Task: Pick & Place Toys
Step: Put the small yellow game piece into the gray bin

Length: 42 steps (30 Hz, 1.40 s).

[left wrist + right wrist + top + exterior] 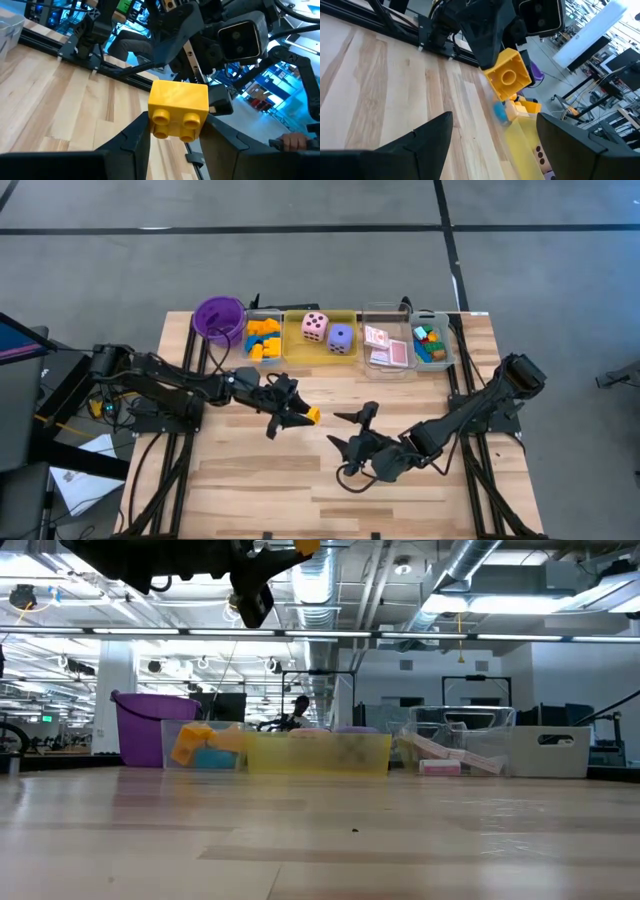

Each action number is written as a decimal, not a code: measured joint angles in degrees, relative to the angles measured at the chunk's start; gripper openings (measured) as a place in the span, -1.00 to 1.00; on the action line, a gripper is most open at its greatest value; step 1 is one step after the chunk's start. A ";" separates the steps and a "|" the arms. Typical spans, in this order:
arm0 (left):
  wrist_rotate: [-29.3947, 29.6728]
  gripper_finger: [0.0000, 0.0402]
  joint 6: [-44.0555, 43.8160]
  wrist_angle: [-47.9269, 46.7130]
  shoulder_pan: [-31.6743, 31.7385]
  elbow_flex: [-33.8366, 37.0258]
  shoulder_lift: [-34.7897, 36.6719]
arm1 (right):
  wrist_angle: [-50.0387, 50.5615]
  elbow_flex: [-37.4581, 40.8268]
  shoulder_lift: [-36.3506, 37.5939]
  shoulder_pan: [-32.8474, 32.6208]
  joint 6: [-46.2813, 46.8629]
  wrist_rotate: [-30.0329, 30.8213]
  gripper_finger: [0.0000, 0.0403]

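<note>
the left gripper pinches a yellow block between its two fingers, studs facing the wrist camera, the block's body sticking out past the tips. it hangs in the air over the middle of the table, raised well clear of the wood. facing it, the right gripper waits with its jaws spread and nothing between them, its opening turned toward the block. this looks like a hand-over in mid-air. to do it well, the right fingers should close on the free part of the block, square to its flat sides, and the left should let go only once that hold is firm. along the far edge stand a purple cup, a clear tray of yellow and orange blocks, a yellow tray with a pink die and a purple die, then pink cards and mixed blocks.
</note>
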<state>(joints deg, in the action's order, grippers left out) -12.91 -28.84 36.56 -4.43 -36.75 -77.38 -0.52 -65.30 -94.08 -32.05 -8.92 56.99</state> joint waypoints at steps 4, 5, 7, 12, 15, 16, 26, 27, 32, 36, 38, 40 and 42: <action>0.00 -0.35 -0.48 0.32 0.00 0.00 -0.02 | -0.01 0.00 0.00 0.61 -0.12 0.00 0.40; 0.02 -0.35 -0.54 0.64 0.00 0.00 -0.02 | -0.04 0.00 0.00 0.76 -0.14 0.00 0.40; 0.68 -0.35 -0.56 1.04 -0.04 0.00 -0.02 | -0.04 0.00 0.00 0.76 -0.40 -0.02 0.40; 1.99 -0.35 -0.59 1.74 -0.04 -0.07 -0.73 | -0.15 0.00 0.00 1.11 -0.75 -0.09 0.40; 2.03 -0.35 -0.67 4.04 -0.04 -0.09 -2.33 | -0.82 0.00 0.00 1.40 -1.47 -0.13 0.40; 2.01 -0.35 -1.15 4.91 -0.04 -0.09 -3.09 | -1.23 0.00 0.00 1.47 -1.73 -0.13 0.40; -0.33 -0.35 -2.18 8.48 -0.11 -4.30 -9.66 | -1.70 0.00 0.00 1.39 -2.22 -0.95 0.40; -0.78 -0.35 -2.20 8.40 -0.11 -4.92 -10.25 | -1.69 0.00 0.00 1.39 -2.19 -1.44 0.40; -3.80 -0.35 -3.39 8.47 -0.13 -6.92 -13.24 | -1.27 0.00 0.07 1.22 -2.02 -2.09 0.40; -3.60 -0.35 -4.44 8.06 -0.31 -7.13 -14.83 | -1.94 -0.04 0.00 1.02 -2.22 -3.00 0.40; -3.66 -0.35 -4.57 7.32 -0.48 -7.08 -14.82 | -1.95 -0.05 0.02 1.11 -2.19 -3.17 0.40; -3.85 -0.35 -4.59 7.34 -0.57 -7.08 -14.74 | -1.79 -0.07 0.02 1.11 -2.21 -2.74 0.40; -4.27 -0.35 -4.61 7.54 -0.60 -7.08 -14.73 | -1.53 -0.05 0.02 1.09 -2.19 -2.72 0.40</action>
<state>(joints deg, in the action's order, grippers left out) -17.18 -33.45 44.10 -5.02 -43.83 -92.12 -2.05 -65.35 -94.06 -30.96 -11.12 54.28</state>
